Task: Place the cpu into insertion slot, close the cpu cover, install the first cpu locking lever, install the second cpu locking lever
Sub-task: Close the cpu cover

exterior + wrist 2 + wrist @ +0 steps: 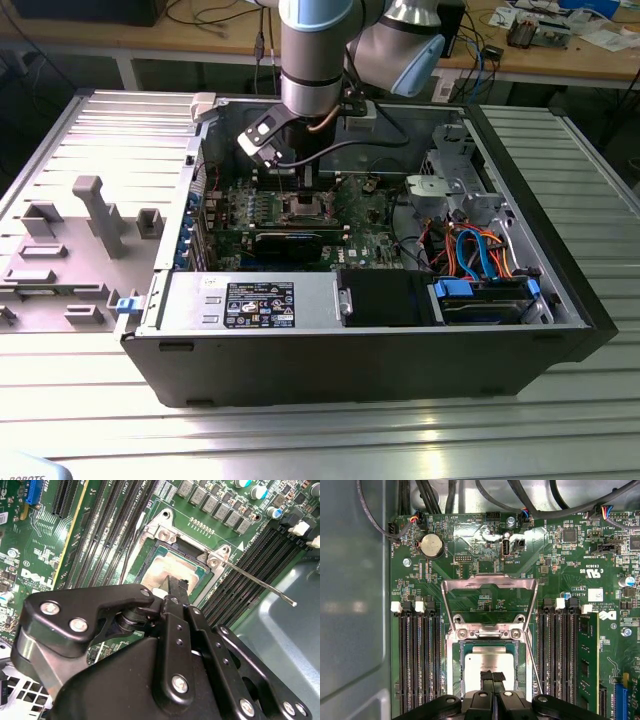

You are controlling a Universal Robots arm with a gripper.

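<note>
Bright, even light throughout, with soft glare streaking the ribbed metal table point(330, 440).

A ribbed metal table point(300, 440) carries the open computer case point(350, 370) and a grey fixture tray point(60, 250).

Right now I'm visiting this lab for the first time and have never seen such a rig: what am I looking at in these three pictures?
The grey and blue machine is a robot arm. It reaches down into an open computer case lying on a ribbed metal table. The exterior view comes from a camera off the arm. Both wrist views come from cameras riding on the arm, looking at the green circuit board. The arm's black fingers are together over a small silver chip; I cannot tell whether they touch it. The chip lies in its square socket. The socket's metal cover frame is flipped open, and a thin locking lever sticks out unlatched.
</note>
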